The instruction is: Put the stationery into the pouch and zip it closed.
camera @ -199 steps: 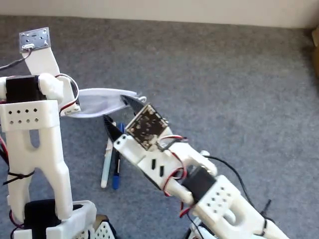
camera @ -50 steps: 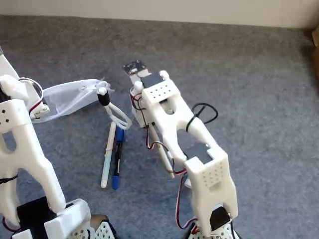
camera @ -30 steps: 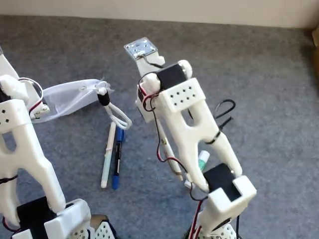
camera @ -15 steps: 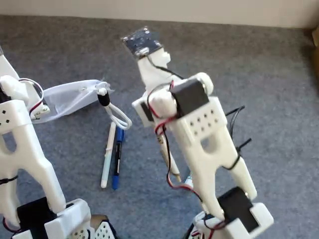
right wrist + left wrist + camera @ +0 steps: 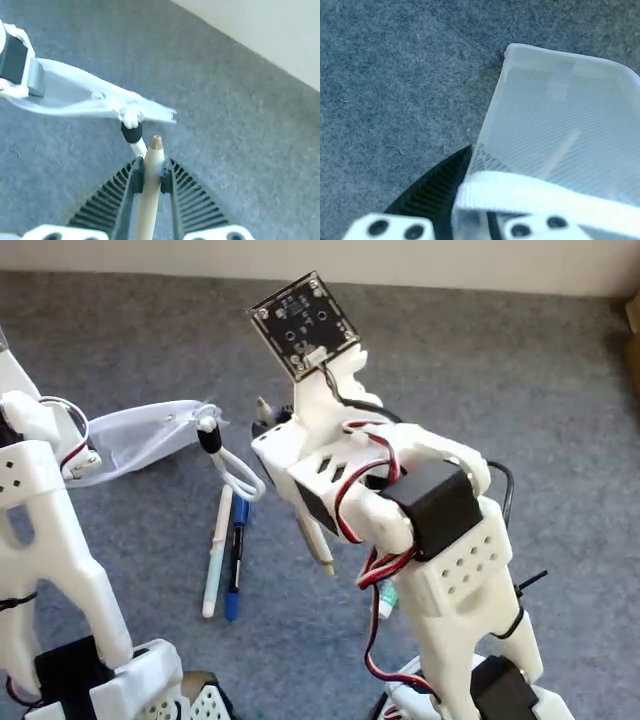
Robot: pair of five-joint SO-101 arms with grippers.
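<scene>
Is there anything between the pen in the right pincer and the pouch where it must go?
Partly. The black toggle on the cord of the pouch hangs close beside the tip of the pen, roughly between it and the pouch's near edge. Whether the pouch's mouth is open, I cannot tell.

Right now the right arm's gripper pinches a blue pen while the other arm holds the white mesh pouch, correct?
Not blue: the right gripper is shut on a cream-coloured pen with a tan tip, as the right wrist view shows. The blue pen lies on the grey carpet. The other arm does hold the white mesh pouch.
</scene>
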